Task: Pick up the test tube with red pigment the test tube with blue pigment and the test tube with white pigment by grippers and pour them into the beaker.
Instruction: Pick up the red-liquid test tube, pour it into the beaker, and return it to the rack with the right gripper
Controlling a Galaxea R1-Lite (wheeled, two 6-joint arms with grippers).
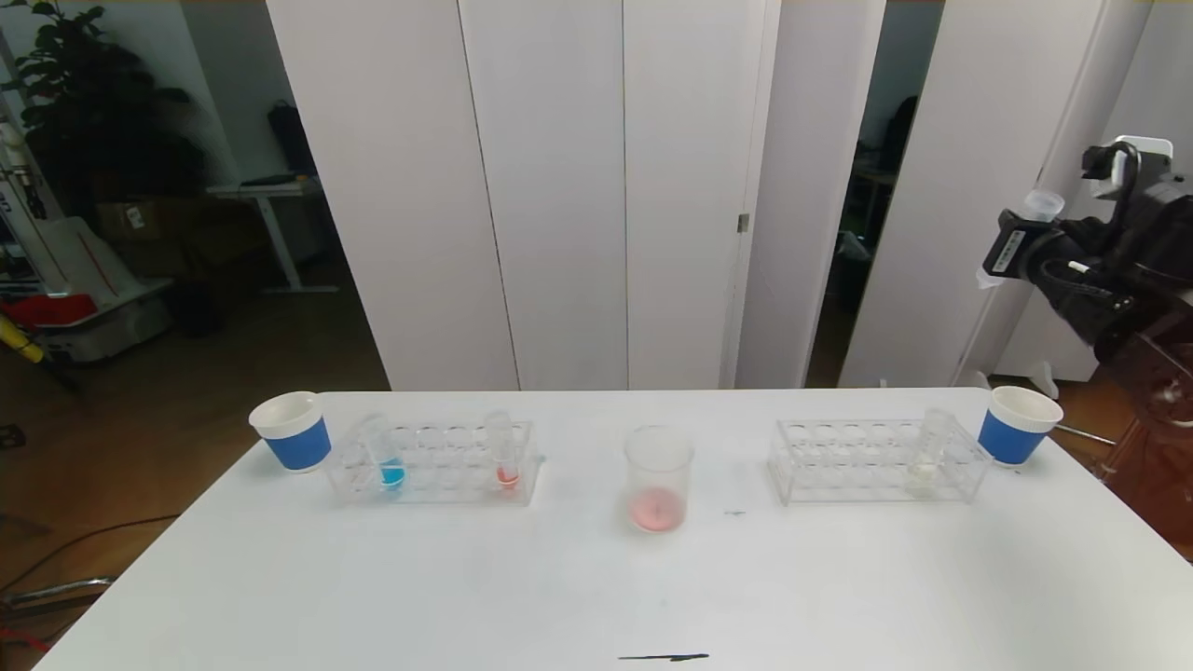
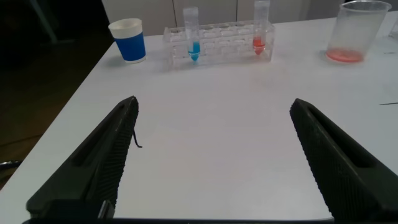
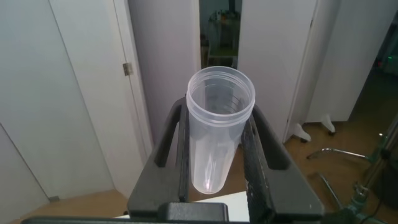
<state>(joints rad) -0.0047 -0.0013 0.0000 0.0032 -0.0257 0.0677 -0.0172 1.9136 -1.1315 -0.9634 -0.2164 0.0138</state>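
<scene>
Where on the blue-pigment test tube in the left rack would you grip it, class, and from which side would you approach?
Grip the test tube with blue pigment on its clear upper part, above the rack. It stands roughly upright in a slot, so only that stretch is free. Probably best to come from the table's front with the open left hand, then lift straight up.
</scene>
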